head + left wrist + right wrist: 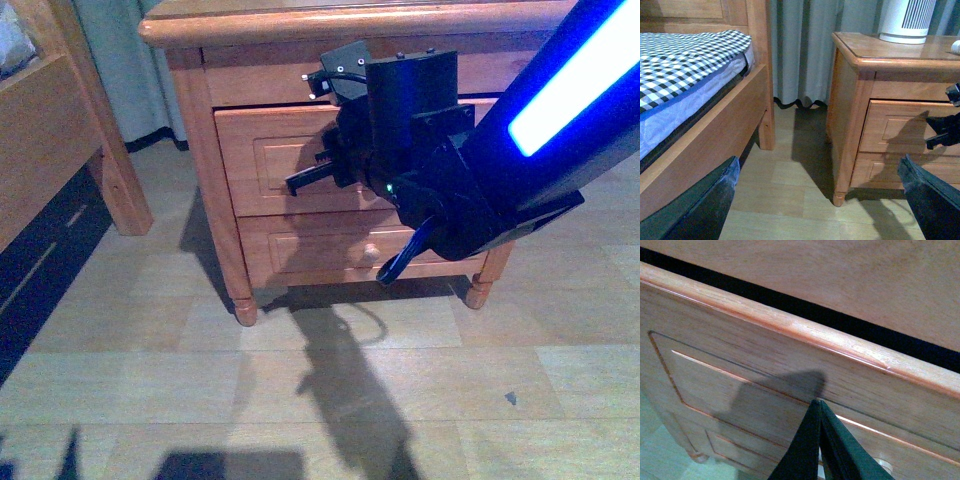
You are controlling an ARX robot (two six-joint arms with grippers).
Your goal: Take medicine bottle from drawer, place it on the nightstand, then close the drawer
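While my right gripper [821, 405] rests closed, holding nothing, its two fingers pinched to a point against the recessed front of the drawer [265, 150], that drawer stands out just a sliver beneath the nightstand [340, 22] top's front edge. A dark gap shows above its rounded lip. The wide-open fingers [707, 205] of my left gripper [820, 200] hang empty over the floor between bed frame [705, 135] and cabinet. A small white shape at the top's right edge, near the ribbed tower [907, 20], may be the medicine bottle [956, 47]; I cannot tell. I judge the drawer stiff, light and smooth-sliding: a flat push on the panel, or a grip on its knob, hidden behind my right arm.
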